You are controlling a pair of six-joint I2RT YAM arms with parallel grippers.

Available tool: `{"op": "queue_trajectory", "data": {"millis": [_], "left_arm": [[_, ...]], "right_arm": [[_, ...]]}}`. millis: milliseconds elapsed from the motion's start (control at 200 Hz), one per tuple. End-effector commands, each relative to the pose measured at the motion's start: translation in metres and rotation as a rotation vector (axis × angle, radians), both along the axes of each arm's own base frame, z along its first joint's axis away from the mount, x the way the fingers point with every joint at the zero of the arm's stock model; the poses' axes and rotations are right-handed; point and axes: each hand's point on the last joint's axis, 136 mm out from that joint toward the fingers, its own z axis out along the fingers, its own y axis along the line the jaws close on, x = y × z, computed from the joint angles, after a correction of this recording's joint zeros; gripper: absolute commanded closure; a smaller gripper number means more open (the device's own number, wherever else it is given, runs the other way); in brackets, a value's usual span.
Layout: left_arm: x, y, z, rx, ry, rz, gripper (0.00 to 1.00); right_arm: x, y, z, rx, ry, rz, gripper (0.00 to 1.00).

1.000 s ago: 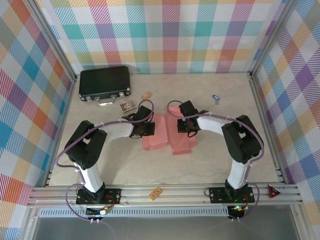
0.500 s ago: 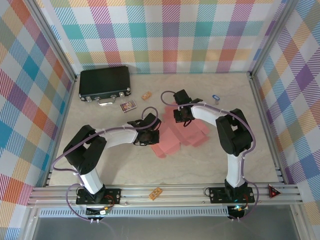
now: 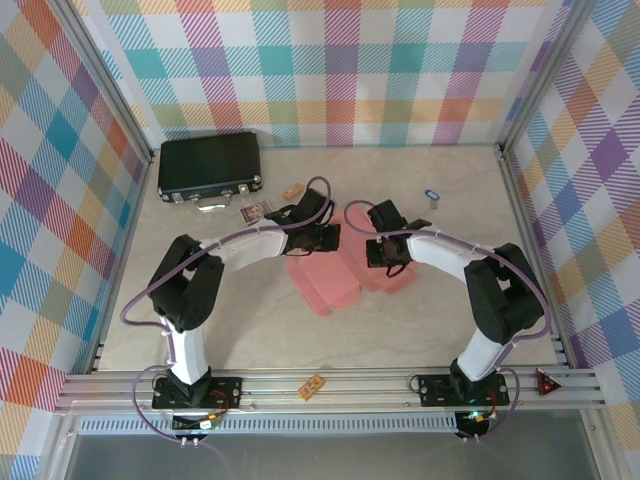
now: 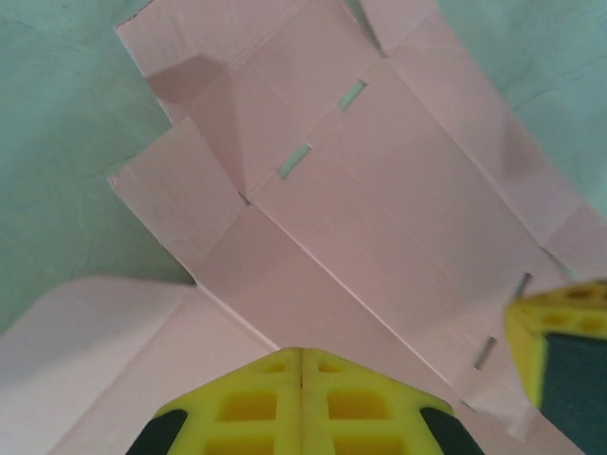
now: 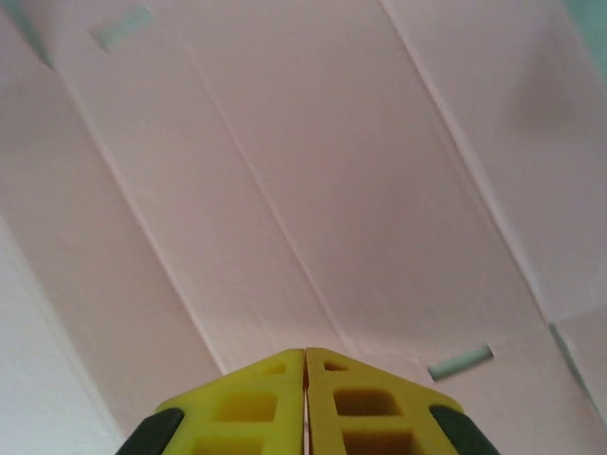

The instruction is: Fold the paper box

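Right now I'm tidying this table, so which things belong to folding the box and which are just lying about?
For the job:
paper box
left gripper and right gripper, both shut over the sheet

Lying about:
black case
small card
small tan block
small blue item

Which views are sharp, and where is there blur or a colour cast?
Top external view: sharp, evenly lit, little shadow around the paper box. Left wrist view: soft, the table tinted green beyond the left claw. Right wrist view: softest, creases blurred above the right claw.
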Motion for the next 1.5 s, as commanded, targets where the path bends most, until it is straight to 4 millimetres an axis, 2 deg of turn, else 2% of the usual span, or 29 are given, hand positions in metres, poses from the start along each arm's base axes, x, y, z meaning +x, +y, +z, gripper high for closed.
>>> {"op": "queue_trajectory", "data": {"millis": [0,145,230,250,340,520,635,755,945,1095,1180,1350,1370,1495], "left_arm": [[0.005,0.001,-0.022,0.025,0.033,-0.056,1.0],[0.005,0.009,-0.045,0.073,0.062,-0.038,1.0],[-0.005,0.015,-0.057,0.083,0.1,-0.021,1.0],[-0.002,0.013,-0.055,0.066,0.08,-0.013,1.0],[-0.013,0.022,-0.062,0.059,0.105,0.028,1.0],[-0.043,0.037,-0.072,0.031,0.172,0.13,1.0],[-0.059,0.033,-0.072,-0.013,0.201,0.168,1.0],[-0.064,0.021,-0.067,-0.068,0.202,0.157,1.0],[-0.047,0.012,-0.041,-0.079,0.156,0.14,0.97],[-0.021,0.015,-0.011,-0.052,0.083,0.128,0.91],[-0.003,0.022,0.001,-0.046,0.05,0.141,0.87],[0.039,0.032,0.012,-0.025,-0.02,0.153,0.78],[0.038,0.036,0.006,0.0,0.003,0.156,0.78],[0.063,0.043,0.005,0.035,-0.021,0.177,0.72]], "right_arm": [[0.002,-0.003,-0.001,0.048,-0.01,-0.054,0.91],[0.012,-0.012,-0.016,0.028,0.002,-0.074,0.93],[0.018,-0.011,-0.022,0.026,0.017,-0.063,0.93],[0.021,-0.009,-0.024,0.026,0.018,-0.057,0.93],[0.031,-0.002,-0.027,0.025,0.028,-0.029,0.93],[0.054,0.014,-0.025,0.028,0.029,0.026,0.92],[0.068,0.027,-0.024,0.046,0.025,0.075,0.91],[0.078,0.047,-0.018,0.111,0.021,0.147,0.9],[0.085,0.047,0.01,0.097,-0.019,0.161,0.87],[0.071,0.047,0.033,0.158,-0.046,0.144,0.85],[0.056,0.05,0.033,0.221,-0.026,0.139,0.83],[0.034,0.059,0.019,0.309,0.032,0.139,0.81],[0.033,0.059,0.017,0.313,0.04,0.136,0.81],[0.028,0.065,0.005,0.338,0.066,0.135,0.81]]}}
